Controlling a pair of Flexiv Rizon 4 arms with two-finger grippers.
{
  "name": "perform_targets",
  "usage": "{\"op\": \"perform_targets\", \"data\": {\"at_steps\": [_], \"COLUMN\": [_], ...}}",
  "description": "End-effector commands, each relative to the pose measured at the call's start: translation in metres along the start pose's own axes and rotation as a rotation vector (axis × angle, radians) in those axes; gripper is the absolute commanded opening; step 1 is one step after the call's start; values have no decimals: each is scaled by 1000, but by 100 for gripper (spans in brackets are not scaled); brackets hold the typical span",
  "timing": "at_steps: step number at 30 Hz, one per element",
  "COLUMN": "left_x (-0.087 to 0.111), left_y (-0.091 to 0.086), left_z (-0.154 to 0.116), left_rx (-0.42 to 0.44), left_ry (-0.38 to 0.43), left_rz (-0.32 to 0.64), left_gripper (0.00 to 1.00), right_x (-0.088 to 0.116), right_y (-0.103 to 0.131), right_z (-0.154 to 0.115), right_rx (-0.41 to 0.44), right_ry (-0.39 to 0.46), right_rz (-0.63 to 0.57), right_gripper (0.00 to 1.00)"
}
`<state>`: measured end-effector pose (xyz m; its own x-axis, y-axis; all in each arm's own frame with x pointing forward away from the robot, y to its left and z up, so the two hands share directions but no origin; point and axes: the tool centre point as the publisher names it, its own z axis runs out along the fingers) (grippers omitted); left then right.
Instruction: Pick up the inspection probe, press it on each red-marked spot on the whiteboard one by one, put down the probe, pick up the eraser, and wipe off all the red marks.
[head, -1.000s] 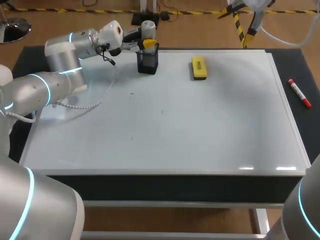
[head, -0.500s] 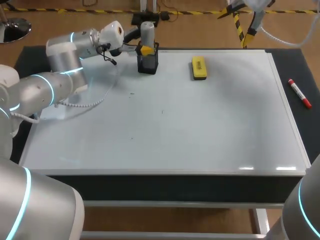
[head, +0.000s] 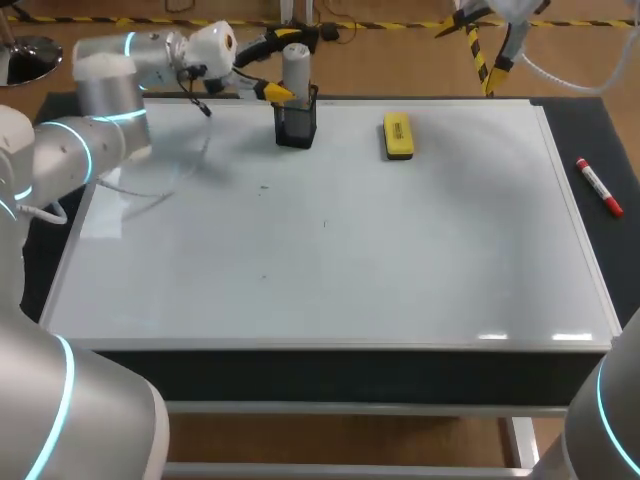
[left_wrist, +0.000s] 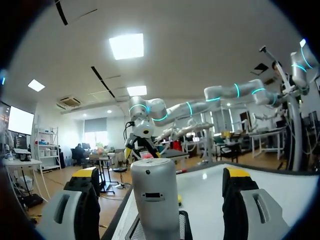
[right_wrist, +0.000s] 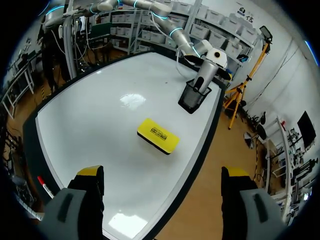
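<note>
Since the left end effector (head: 277, 91) was right on the inspection probe (head: 295, 62) a second ago and now sits just beside it with its fingers apart, the probe counts as released. It stands upright in the black mesh holder (head: 296, 125) at the far edge of the whiteboard (head: 420, 250). Left wrist view agrees: the probe is ahead of and between the spread fingers, touching neither. The left arm has swung back toward its own side.

Judgement: put-down is done, eraser pickup is next. The yellow eraser (head: 398, 136) is unmoved, flat on the board near the holder. The right end effector (right_wrist: 163, 172) has its fingers apart and holds nothing, high over the board with the eraser ahead of it; its fingers are in the head view.

Red marks: none made out, only a few tiny dark specks, colour unreadable. The holder's lower part is cut off in the left wrist view. A red marker pen (head: 599, 187) lies on the counter (head: 590, 120) off the board's right edge.
</note>
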<state>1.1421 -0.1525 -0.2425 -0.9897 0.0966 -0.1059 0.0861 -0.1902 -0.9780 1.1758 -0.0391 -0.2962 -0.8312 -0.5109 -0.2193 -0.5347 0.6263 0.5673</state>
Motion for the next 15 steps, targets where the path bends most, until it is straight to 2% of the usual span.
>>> {"op": "perform_targets", "data": {"at_steps": [1, 3, 12, 15], "left_x": [30, 36, 67, 77], "left_y": [-22, -26, -40, -43], "left_z": [-13, -19, -48, -57], "left_rx": [-195, -249, -399, -423], "left_ry": [-221, -263, -468, -511], "left_rz": [-22, -23, -40, -44], "left_gripper": [100, 100, 100, 100], "right_x": [-1, -1, -1, -1], "right_y": [0, 0, 0, 0], "right_z": [-2, -2, -2, -2], "right_rx": [2, 2, 2, 2], "right_ry": [7, 7, 7, 7], "right_rz": [-1, -1, -1, -1], "right_gripper": [100, 100, 100, 100]}}
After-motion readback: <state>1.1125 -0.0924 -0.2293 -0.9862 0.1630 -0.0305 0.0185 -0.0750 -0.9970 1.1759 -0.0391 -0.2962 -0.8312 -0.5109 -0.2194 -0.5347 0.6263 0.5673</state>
